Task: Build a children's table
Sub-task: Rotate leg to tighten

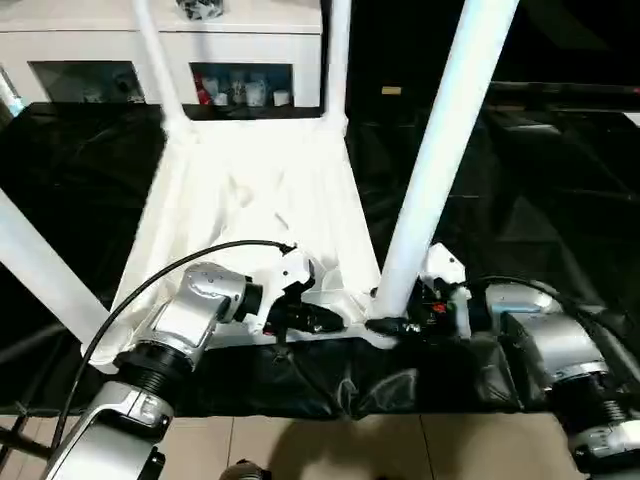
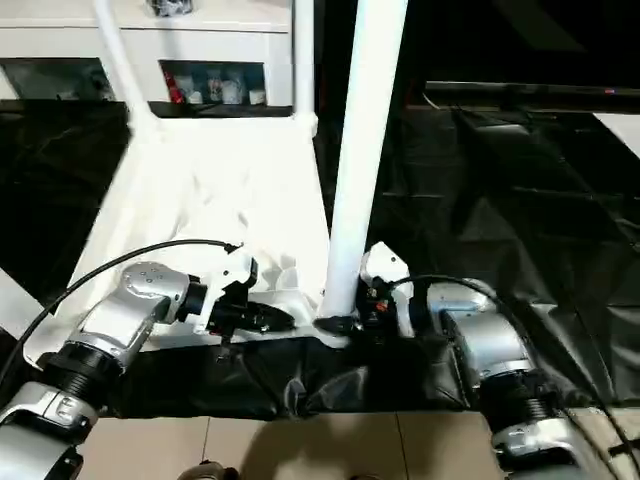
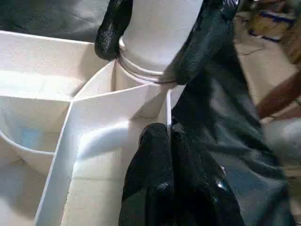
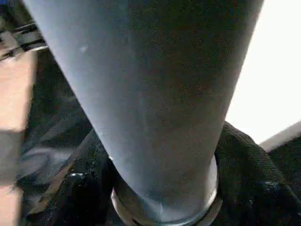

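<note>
The white table top (image 1: 255,200) lies upside down on black cloth, ribs facing up. A long white leg (image 1: 450,130) stands in its near right corner socket (image 3: 141,75). My right gripper (image 1: 385,323) is at the foot of that leg, with one black finger (image 3: 113,26) on each side, pressed against it. The leg (image 4: 155,94) rises right in front of that wrist. My left gripper (image 1: 325,320) is shut on a rib at the near edge, a short way left of the socket.
Three more white legs stand in the other corners: far left (image 1: 155,60), far right (image 1: 338,60) and near left (image 1: 40,270). A white cabinet with glass doors (image 1: 250,55) stands behind. Black cloth (image 1: 540,180) covers the surface to the right, and tiled floor (image 1: 330,450) lies in front.
</note>
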